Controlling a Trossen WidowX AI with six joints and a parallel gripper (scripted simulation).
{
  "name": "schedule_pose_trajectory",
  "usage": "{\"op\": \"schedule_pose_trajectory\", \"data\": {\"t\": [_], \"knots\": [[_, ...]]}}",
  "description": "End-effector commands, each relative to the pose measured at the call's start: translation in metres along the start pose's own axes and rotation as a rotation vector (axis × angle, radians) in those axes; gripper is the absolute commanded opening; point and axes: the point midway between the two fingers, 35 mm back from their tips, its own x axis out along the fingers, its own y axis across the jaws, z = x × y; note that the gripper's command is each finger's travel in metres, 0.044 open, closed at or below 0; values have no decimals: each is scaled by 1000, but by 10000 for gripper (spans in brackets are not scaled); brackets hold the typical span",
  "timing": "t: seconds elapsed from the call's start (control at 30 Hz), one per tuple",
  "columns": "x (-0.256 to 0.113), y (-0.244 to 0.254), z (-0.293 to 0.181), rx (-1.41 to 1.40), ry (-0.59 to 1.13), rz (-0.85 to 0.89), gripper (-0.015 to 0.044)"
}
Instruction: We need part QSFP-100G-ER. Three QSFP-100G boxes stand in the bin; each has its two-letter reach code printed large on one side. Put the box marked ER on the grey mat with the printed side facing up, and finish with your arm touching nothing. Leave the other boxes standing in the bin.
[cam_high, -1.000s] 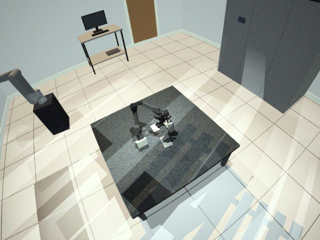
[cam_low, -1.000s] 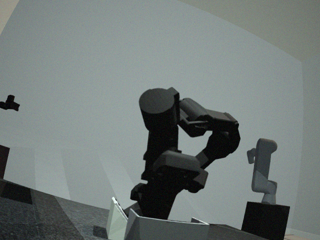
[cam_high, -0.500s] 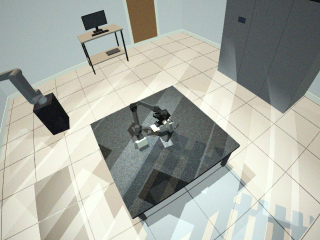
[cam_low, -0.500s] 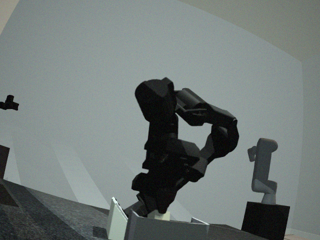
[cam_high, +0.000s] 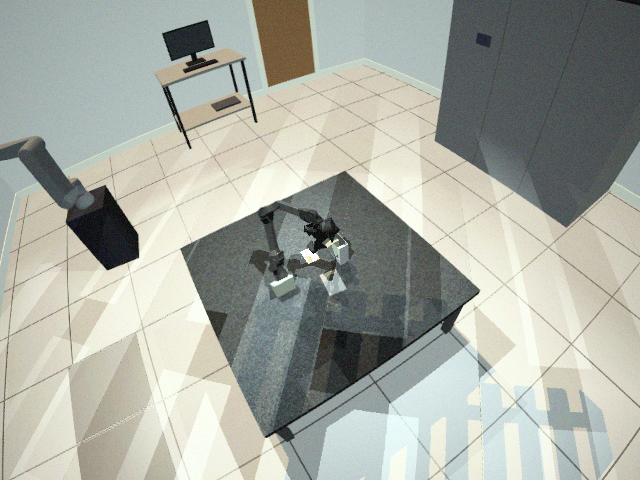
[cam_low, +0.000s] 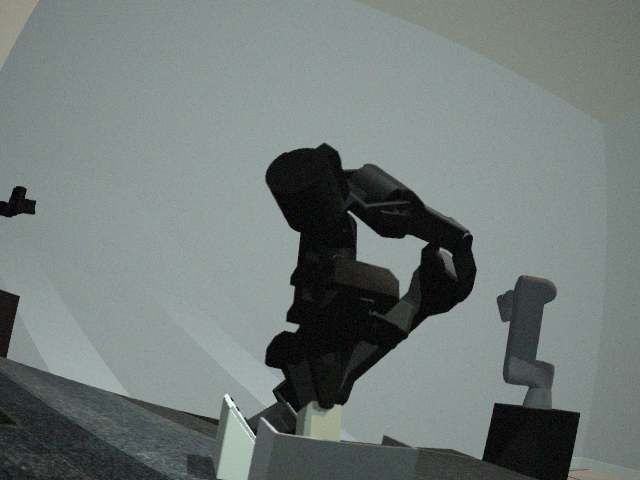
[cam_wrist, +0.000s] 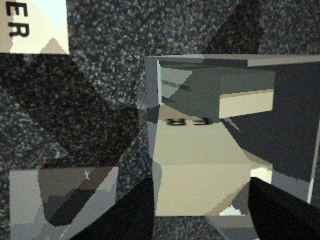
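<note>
You have a smooth, cream, square-edged box (cam_low: 324, 424) (cam_wrist: 202, 187) grasped in the dark pincer (cam_high: 328, 240) (cam_low: 312, 403) (cam_wrist: 199, 186), its fingers about half open, pressed against opposite sides. Its top stands above the straight, thin-walled grey bin (cam_high: 341, 253) (cam_low: 336, 459) (cam_wrist: 151, 120). Its print tells you that this is the ER one, but no box lies on the flat grey mat (cam_high: 332, 283) (cam_wrist: 25, 200). The mat sits beside the bin, towards the worktop's (cam_high: 423, 263) near edge, on speckled dark stone-like material. A flat pale card (cam_high: 310, 255) (cam_wrist: 40, 30) reads ER
</note>
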Motion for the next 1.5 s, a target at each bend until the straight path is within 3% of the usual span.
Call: {"op": "schedule_pose_trajectory", "data": {"t": [0.0,1.47], "knots": [[-3,5,-1,1,4,3,159],[-25,56,10,3,3,5,159]]}}
